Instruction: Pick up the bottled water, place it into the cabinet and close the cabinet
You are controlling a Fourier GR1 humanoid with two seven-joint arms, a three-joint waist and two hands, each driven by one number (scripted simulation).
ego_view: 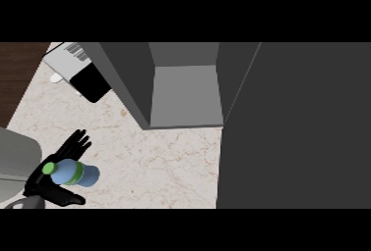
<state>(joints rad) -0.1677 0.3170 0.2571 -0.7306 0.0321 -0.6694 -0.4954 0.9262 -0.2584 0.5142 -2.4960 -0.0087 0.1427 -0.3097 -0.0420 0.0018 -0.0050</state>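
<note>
**A:** Start with the big thing. Is the cabinet ready?

**B:** Yes. The cabinet (185, 88) stands at the counter's far edge, and its pale inside shows bare. Its door (304, 127) is swung wide, a dark panel covering the whole right side of the counter (159, 162). So there's no opening left to do.

**A:** And the hands?

**B:** Only the left hand (43, 184) shows, low by the counter's left edge near the front corner. Its fingers (75, 141) reach past the far side of the bottle and its thumb (64, 198) stretches out on the near side, so I read it as still open around the bottled water (78, 174). The right hand isn't in view at all.

**A:** Where is the bottle, then?

**B:** Between that hand's fingers and thumb, well apart from the cabinet. It's tilted, with the green cap (49, 168) leaning toward the left edge. It hasn't left the counter's top yet.

**A:** Anything else about?

**B:** A white box with a barcode (66, 55) and a black slab (92, 83) sit in the far left corner, just beside the cabinet's left wall.

**A:** So how far along are we?

**B:** Early, I'd judge. The grasp isn't made yet. Closing the hand on the bottle, carrying it across to the opening, setting it inside, letting go and swinging the door shut all remain.
</note>
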